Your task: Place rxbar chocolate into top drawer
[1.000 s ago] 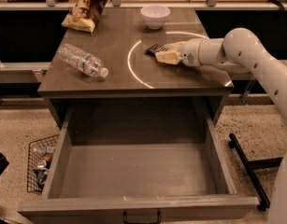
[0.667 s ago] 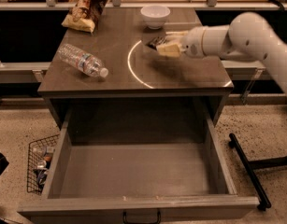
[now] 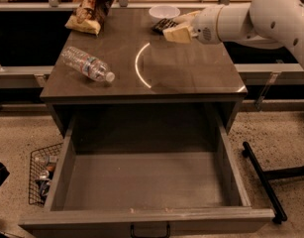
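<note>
My gripper (image 3: 172, 29) hangs above the back right of the cabinet top, on a white arm reaching in from the right. It is shut on the rxbar chocolate (image 3: 163, 24), a small black bar that sticks out to the left between the pale fingers (image 3: 177, 34), lifted off the surface. The top drawer (image 3: 141, 216) is pulled fully open below the cabinet top. It is a wide grey box with a small black handle (image 3: 149, 230) and nothing shows inside it.
A clear water bottle (image 3: 87, 64) lies on the left of the cabinet top (image 3: 191, 73). A tan chip bag (image 3: 91, 6) and a white bowl (image 3: 164, 11) sit at the back. A black wire basket (image 3: 42, 175) stands on the floor at left, a black stand leg (image 3: 263, 180) at right.
The gripper has risen off the cabinet top with the bar held in it and drawn back a little toward the bowl. The drawer and the other objects have not moved.
</note>
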### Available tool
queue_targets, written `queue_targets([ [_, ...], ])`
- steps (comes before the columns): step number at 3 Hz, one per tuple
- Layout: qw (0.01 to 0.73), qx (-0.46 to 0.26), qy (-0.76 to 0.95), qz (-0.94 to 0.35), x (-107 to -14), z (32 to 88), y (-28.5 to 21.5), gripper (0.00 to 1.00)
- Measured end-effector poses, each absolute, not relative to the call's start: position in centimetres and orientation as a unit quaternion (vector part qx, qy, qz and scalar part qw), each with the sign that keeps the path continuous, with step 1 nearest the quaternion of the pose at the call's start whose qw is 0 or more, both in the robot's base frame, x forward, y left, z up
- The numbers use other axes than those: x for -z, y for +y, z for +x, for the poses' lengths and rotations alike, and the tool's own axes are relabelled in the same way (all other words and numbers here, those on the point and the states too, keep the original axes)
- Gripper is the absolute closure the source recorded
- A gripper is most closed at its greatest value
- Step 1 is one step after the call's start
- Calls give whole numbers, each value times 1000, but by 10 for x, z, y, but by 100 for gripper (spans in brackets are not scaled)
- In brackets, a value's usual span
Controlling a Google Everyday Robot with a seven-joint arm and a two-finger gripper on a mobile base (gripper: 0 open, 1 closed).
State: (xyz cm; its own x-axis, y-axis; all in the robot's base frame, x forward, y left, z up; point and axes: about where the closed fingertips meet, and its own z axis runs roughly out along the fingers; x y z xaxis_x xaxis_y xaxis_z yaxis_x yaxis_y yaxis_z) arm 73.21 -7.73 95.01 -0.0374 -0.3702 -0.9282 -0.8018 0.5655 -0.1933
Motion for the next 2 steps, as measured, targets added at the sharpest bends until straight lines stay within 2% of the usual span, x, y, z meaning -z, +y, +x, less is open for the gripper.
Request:
queue_targets([
  [1, 550, -205, 687, -429, -942, 718, -70, 100],
  [2, 549, -218, 674, -444, -933, 678, -60, 100],
])
